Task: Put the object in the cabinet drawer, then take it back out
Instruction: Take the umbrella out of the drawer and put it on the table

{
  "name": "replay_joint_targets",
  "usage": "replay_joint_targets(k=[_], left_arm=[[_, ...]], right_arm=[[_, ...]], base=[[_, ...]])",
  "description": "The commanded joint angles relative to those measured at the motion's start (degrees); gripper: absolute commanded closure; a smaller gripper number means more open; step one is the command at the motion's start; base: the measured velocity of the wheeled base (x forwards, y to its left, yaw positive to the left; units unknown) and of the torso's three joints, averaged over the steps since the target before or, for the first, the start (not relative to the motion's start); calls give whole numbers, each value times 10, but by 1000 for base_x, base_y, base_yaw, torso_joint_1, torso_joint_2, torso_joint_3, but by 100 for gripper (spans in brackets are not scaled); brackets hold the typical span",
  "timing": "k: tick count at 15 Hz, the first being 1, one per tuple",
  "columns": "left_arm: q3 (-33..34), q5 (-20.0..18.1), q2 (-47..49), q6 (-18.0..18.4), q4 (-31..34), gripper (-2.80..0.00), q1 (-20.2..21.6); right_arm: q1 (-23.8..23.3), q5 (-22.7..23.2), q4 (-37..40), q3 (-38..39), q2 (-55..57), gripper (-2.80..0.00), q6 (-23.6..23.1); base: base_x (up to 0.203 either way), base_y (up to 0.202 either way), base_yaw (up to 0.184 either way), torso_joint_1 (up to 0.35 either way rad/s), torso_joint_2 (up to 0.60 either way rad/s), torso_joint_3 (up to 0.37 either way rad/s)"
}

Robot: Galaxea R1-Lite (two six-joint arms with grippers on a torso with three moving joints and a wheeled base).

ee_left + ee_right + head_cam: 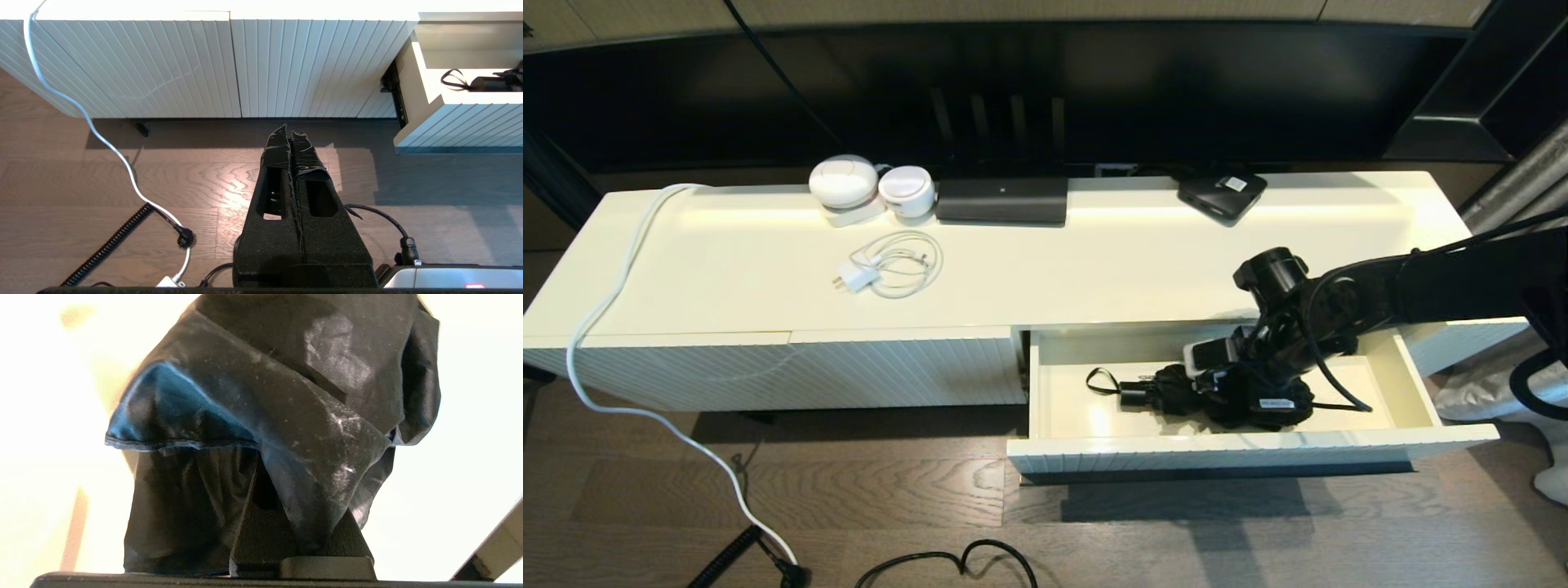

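In the lower right of the head view, the right claw [1241, 392] is down in the open cabinet drawer [1250, 449], clamped on the umbrella [1176, 390]'s loose fabric. Gripping cloth alone risks slippage or unfurling. The left claw [291, 134], closed, hangs above the floor.
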Motion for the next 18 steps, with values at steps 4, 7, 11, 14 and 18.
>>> replay_joint_targets(k=[4,7,11,14,18], left_arm=[[0,0,1,-1,-1,0,0],[0,0,1,-1,-1,0,0],[0,0,1,-1,-1,0,0],[0,0,1,-1,-1,0,0],[0,0,1,-1,-1,0,0]], right_arm=[[-1,-1,3,46,-60,0,-5],[-1,-2,4,61,-88,0,-6],[0,-6,6,81,-171,0,-7],[0,-8,7,103,-222,0,-7],[0,-10,7,106,-306,0,-9]], base=[[0,0,0,0,0,0],[0,0,0,0,0,0],[0,0,0,0,0,0],[0,0,0,0,0,0],[0,0,0,0,0,0]])
